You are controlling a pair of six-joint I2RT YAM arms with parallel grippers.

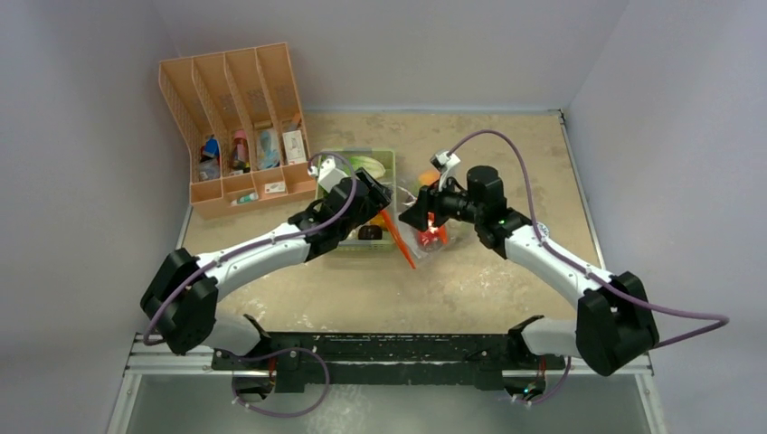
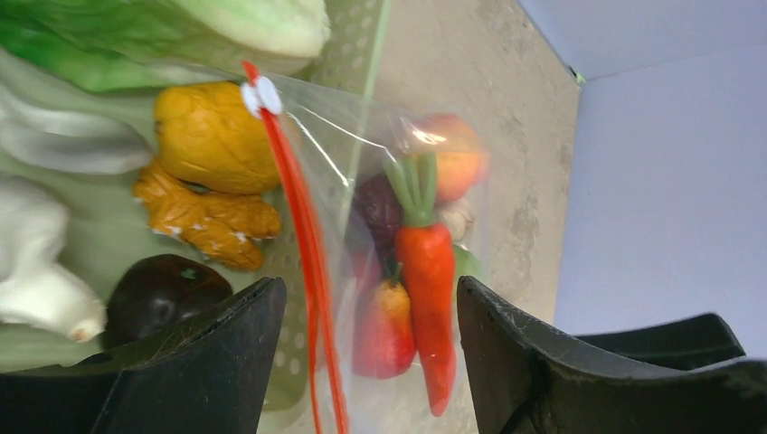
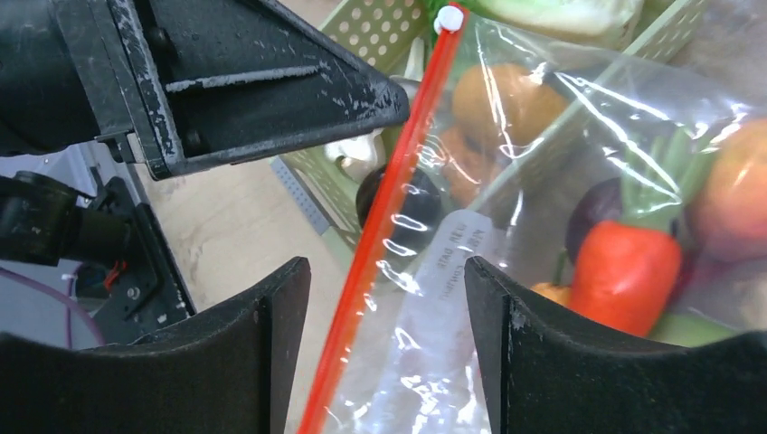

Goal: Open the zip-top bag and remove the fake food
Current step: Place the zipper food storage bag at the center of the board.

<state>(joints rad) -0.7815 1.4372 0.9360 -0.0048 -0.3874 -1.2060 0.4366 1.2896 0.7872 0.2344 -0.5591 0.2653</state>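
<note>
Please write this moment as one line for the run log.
left gripper: open, around zip strip | right gripper: open, around same strip | zip-top bag: fake food inside

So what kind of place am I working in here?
Probably a robot test booth rather than a real kitchen: plain grey walls box in a single table, and the only produce is plastic fake food in a zip-top bag and a green basket.

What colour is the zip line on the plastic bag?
Orange-red zip strip, clearest in the right wrist view.

Fake food (image 2: 425, 271) inside apparently sealed bag (image 2: 362, 154)
</note>
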